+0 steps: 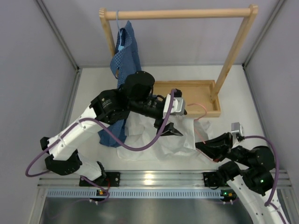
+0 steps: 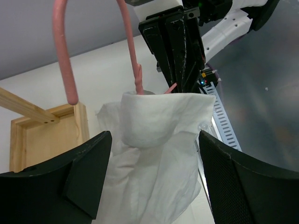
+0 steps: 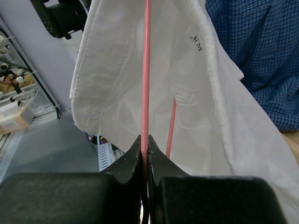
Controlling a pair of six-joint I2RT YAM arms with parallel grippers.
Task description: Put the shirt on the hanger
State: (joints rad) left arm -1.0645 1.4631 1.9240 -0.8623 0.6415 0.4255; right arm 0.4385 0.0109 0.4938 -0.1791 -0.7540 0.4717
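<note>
The white shirt (image 1: 154,137) hangs crumpled over the pink hanger (image 1: 202,111) at the table's middle. In the left wrist view its collar (image 2: 159,119) wraps the hanger's neck (image 2: 133,56), and the hook (image 2: 63,56) rises at upper left. My left gripper (image 2: 154,175) is open, one finger on each side of the shirt (image 2: 154,177), not touching the cloth. My right gripper (image 3: 145,140) is shut on a thin pink wire of the hanger (image 3: 146,70), with the shirt (image 3: 196,93) draped just beyond. From above, the right gripper (image 1: 203,145) sits at the shirt's right edge.
A blue checked shirt (image 1: 125,56) hangs on a light blue hanger from the wooden rail (image 1: 177,14), its tail reaching under my left arm. The rack's wooden tray base (image 1: 187,91) lies behind the white shirt. Grey walls close in both sides.
</note>
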